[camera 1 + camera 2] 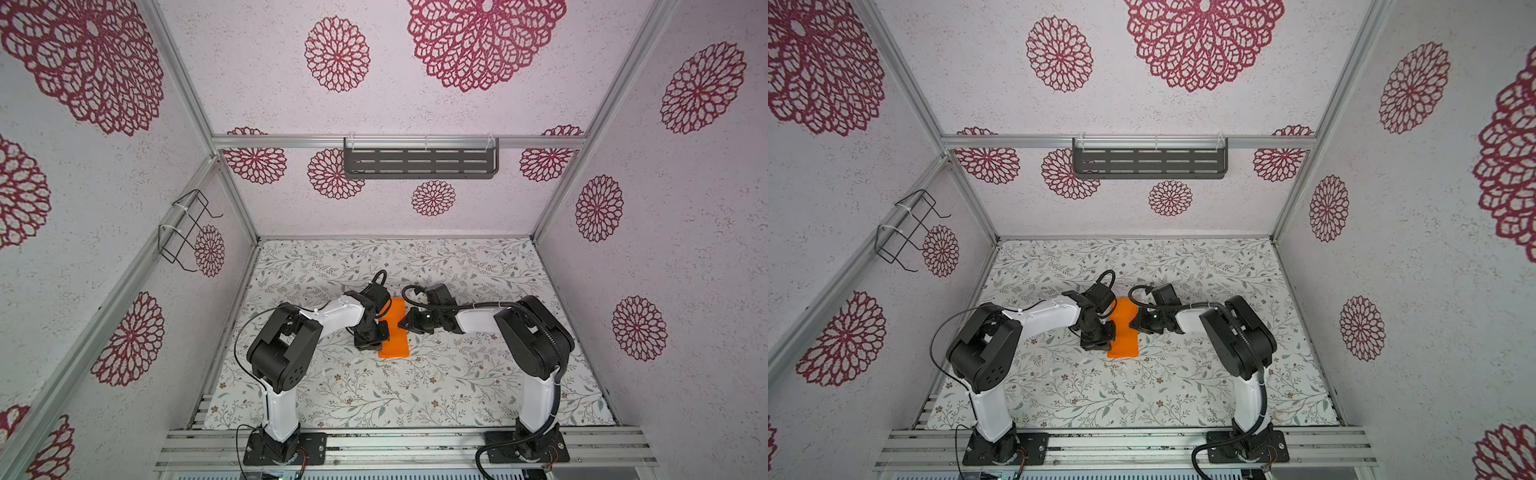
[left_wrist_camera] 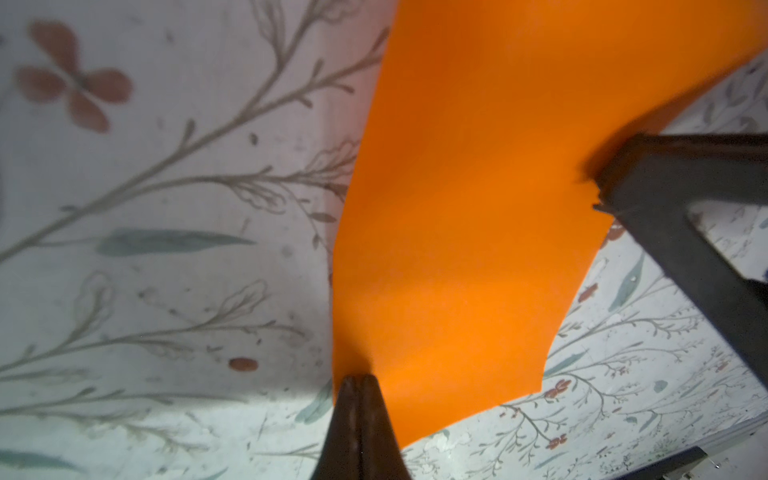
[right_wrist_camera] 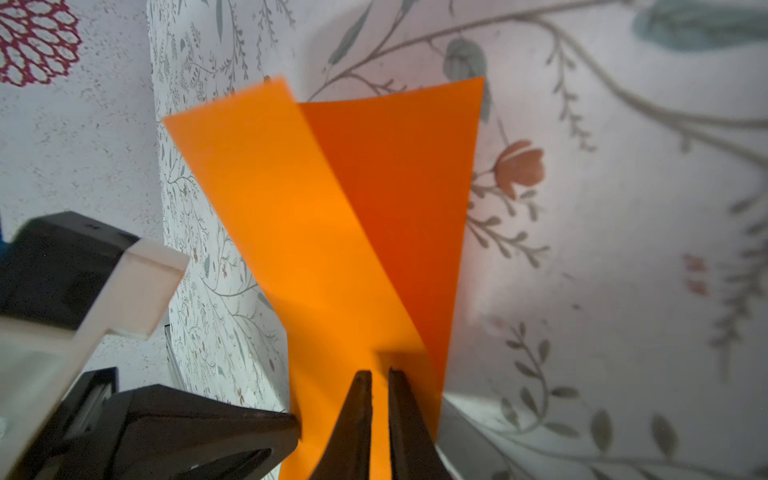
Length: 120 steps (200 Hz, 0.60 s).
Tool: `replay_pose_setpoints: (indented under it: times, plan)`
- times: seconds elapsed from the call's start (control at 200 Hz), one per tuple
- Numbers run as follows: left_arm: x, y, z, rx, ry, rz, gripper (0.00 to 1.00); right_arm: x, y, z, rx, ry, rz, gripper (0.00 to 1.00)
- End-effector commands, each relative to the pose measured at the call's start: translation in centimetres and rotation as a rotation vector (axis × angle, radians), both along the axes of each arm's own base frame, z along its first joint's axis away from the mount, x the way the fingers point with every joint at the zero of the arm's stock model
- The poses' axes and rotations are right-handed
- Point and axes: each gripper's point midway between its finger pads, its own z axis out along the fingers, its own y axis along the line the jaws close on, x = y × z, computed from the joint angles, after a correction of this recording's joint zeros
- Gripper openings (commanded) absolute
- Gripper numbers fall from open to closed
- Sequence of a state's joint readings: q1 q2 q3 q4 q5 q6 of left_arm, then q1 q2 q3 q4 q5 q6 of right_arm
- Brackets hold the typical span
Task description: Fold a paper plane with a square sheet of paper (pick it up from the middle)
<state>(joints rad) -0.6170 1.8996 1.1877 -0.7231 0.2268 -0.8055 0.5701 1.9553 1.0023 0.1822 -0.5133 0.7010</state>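
The paper [image 1: 395,330] sits mid-table [image 1: 457,386], loosely doubled over. The left hand [image 2: 359,380] is pinched tight on one edge and the right hand [image 3: 379,376] presses down near the opposite edge. A clean crease likely needs the edges aligned and an even press down.
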Motion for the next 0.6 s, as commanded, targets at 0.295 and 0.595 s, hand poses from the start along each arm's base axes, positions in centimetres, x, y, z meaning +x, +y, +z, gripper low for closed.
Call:
replay_pose_setpoints:
  times: [0.295,0.595]
  plan:
    - [-4.4,0.8,-1.2,0.086,0.108,0.004,0.01,-4.1,-5.4,-7.7,-0.262,0.218,-0.091,0.15]
    - [-3.3,0.2,1.0,0.026,0.053,0.016,0.01,-4.1,-5.4,-7.8,-0.253,0.22,-0.094,0.15]
